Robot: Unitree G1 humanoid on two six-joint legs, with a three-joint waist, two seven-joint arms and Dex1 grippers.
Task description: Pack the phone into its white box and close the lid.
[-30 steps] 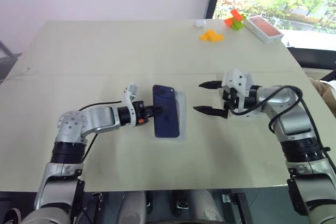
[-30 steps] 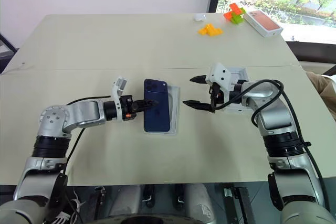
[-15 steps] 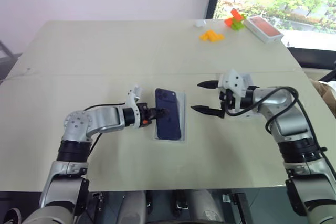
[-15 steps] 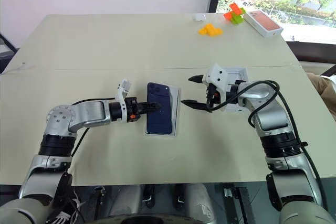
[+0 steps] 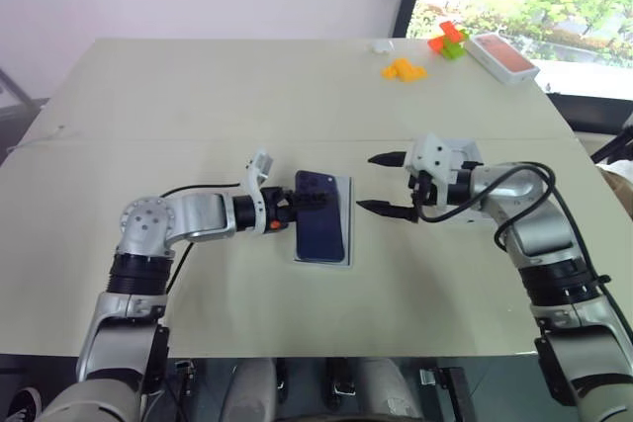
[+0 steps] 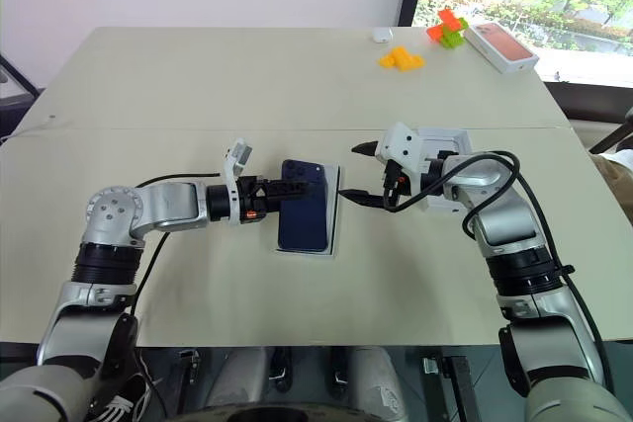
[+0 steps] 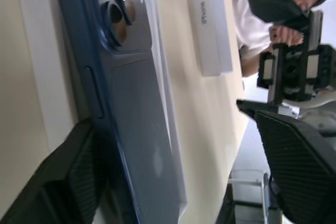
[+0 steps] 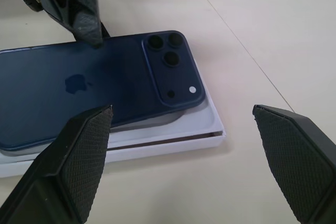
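The left gripper [image 5: 307,203] is reaching in level from the left, its fingers spread above and below the phone's [image 5: 319,228] near edge, gripping nothing. The phone is lying back-up in the white box [image 5: 346,224] at mid-table. The right gripper [image 5: 386,184] is hovering just beside it, jaws wide.

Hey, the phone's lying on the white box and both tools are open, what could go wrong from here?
The phone seems to lie a little skewed on the white box and not fully sunk in, so closing it may jam. The left tool has its open fingers straddling the phone's edge; pulling back carelessly could drag the phone off.
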